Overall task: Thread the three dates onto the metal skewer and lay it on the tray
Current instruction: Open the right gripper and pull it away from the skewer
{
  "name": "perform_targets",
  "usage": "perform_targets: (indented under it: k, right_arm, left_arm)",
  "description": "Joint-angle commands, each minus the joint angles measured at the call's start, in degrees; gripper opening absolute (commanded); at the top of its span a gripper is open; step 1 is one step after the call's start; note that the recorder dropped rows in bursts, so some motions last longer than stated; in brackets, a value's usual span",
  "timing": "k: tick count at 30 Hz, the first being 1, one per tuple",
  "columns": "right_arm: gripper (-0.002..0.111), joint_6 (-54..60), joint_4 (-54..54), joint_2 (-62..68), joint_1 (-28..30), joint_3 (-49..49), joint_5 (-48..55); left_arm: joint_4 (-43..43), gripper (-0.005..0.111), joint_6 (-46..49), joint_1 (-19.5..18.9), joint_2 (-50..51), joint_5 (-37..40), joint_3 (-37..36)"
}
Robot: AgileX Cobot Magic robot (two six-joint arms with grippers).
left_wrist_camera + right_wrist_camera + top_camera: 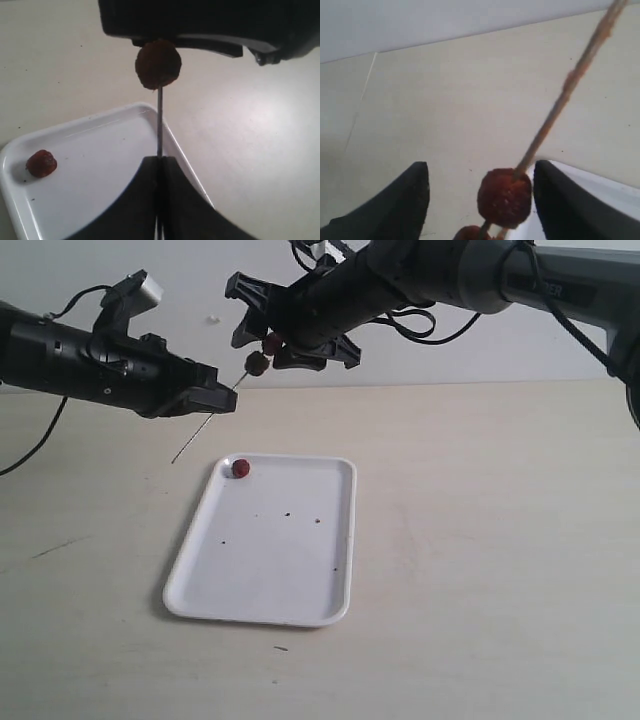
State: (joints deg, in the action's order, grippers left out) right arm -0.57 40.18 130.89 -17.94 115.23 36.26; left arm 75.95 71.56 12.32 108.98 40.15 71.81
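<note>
Left fingers clenched on the metal skewer, up above the tabletop; two dates threaded on it hang between the spread right fingers; third date lies in the tray's far-left corner.

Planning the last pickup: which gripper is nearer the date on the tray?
Left. The left gripper hovers above the loose date; the right gripper is higher, around the skewered dates.
</note>
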Motion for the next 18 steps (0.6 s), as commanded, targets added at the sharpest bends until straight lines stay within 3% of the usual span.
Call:
perform_targets:
  k: [1, 9, 18]
  right_arm:
    - [0.064, 0.89, -0.02, -0.38, -0.11, 0.01, -1.27]
    - [0.064, 0.89, -0.25, -1.48, -0.11, 0.01, -1.7]
    - [0.064, -1.03, -8.56, -3.38, -0.11, 0.01, -0.47]
  left_arm:
    - [-1.36, 0.0, -0.09, 0.32, -0.28, 1.71, 0.16]
    - [-9.31, 0.0, -6.6, -1.44, -0.38, 0.2, 0.16]
    - [-11.89, 0.0, -10.12, -7.8, -0.38, 1.85, 0.16]
